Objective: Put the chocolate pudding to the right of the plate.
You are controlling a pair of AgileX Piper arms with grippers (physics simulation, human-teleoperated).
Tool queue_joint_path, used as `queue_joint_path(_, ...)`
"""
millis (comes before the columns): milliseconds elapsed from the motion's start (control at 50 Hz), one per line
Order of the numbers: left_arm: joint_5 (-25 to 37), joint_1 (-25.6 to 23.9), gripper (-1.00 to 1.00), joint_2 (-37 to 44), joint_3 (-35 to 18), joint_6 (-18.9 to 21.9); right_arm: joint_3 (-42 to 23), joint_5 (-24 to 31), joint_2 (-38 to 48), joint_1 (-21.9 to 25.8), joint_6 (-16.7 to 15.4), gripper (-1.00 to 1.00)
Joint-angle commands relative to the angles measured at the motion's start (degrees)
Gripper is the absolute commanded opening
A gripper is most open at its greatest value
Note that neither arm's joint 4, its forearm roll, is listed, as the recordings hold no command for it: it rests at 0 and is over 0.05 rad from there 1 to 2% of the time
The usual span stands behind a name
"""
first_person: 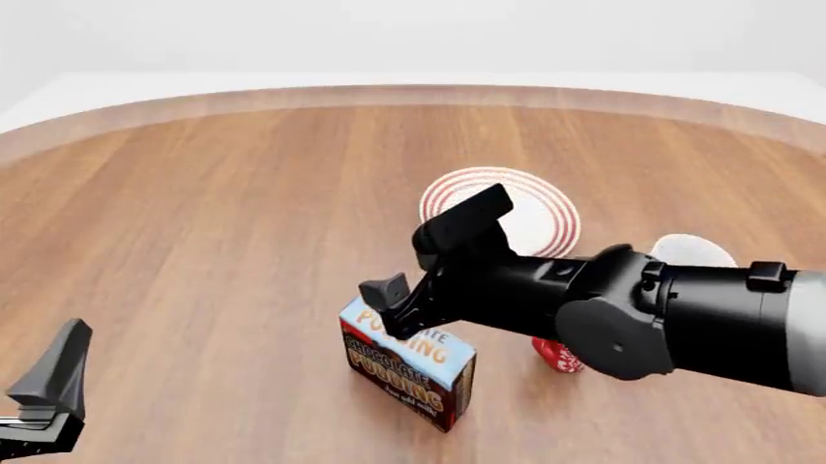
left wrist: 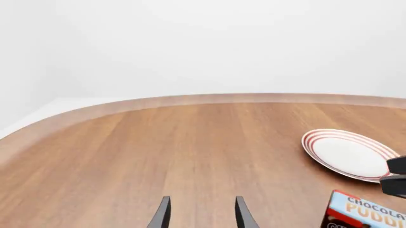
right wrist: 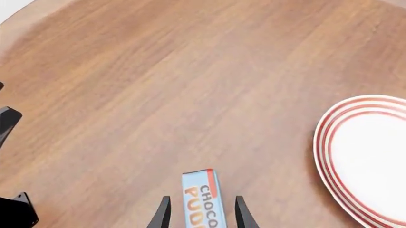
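Observation:
The chocolate pudding (first_person: 413, 372) is a carton with a light-blue top that stands on the wooden table, in front of and a little left of the plate (first_person: 543, 208). The plate is white with red rings. My right gripper (first_person: 410, 269) is open just above the carton. In the right wrist view its fingers (right wrist: 163, 213) straddle the pudding (right wrist: 203, 204) without closing on it, and the plate (right wrist: 368, 156) lies off to one side. My left gripper (first_person: 39, 406) is open and empty at the near left. The left wrist view shows the plate (left wrist: 349, 154) and the pudding (left wrist: 364, 213).
A red mug (first_person: 558, 356) sits under my right arm, mostly hidden. A white mug (first_person: 697, 251) peeks out behind the arm, right of the plate. The round table's rim (first_person: 387, 94) curves along the back.

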Motion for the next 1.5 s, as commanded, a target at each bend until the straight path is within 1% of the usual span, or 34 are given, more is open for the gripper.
queue_joint_path(20,0.00,0.00,1.00,0.00,0.00,0.00,0.65,-2.56,2.40,0.22,0.99,1.00)
queue_joint_path(280,0.00,0.00,1.00,0.00,0.00,0.00,2.36,-5.80,3.99,0.12,1.45,1.00)
queue_joint_path(480,0.00,0.00,1.00,0.00,0.00,0.00,3.63,-8.09,5.15,0.44,2.53,1.00)
queue_joint_path(620,0.00,0.00,1.00,0.00,0.00,0.00,5.36,-11.45,6.72,0.69,3.65,1.00)
queue_joint_path(700,0.00,0.00,1.00,0.00,0.00,0.00,6.58,-13.49,7.32,0.99,4.94,1.00)
queue_joint_path(780,0.00,0.00,1.00,0.00,0.00,0.00,7.25,-15.23,8.98,0.85,5.23,1.00)
queue_joint_path(900,0.00,0.00,1.00,0.00,0.00,0.00,7.52,-15.90,9.88,1.23,6.04,1.00)
queue_joint_path(960,0.00,0.00,1.00,0.00,0.00,0.00,8.15,-16.79,10.82,1.23,6.11,1.00)
queue_joint_path(1060,0.00,0.00,1.00,0.00,0.00,0.00,8.18,-16.39,10.28,0.86,5.98,1.00)
queue_joint_path(1080,0.00,0.00,1.00,0.00,0.00,0.00,8.19,-16.29,10.08,0.91,6.09,-1.00)
queue_joint_path(1200,0.00,0.00,1.00,0.00,0.00,0.00,8.19,-15.71,9.22,0.90,5.82,-1.00)
queue_joint_path(1300,0.00,0.00,1.00,0.00,0.00,0.00,7.89,-14.37,7.79,0.32,5.12,-1.00)
queue_joint_path(1320,0.00,0.00,1.00,0.00,0.00,0.00,8.01,-14.06,7.40,0.32,4.55,-1.00)
queue_joint_path(1500,0.00,0.00,1.00,0.00,0.00,0.00,8.03,-13.37,6.32,-0.19,4.35,-1.00)
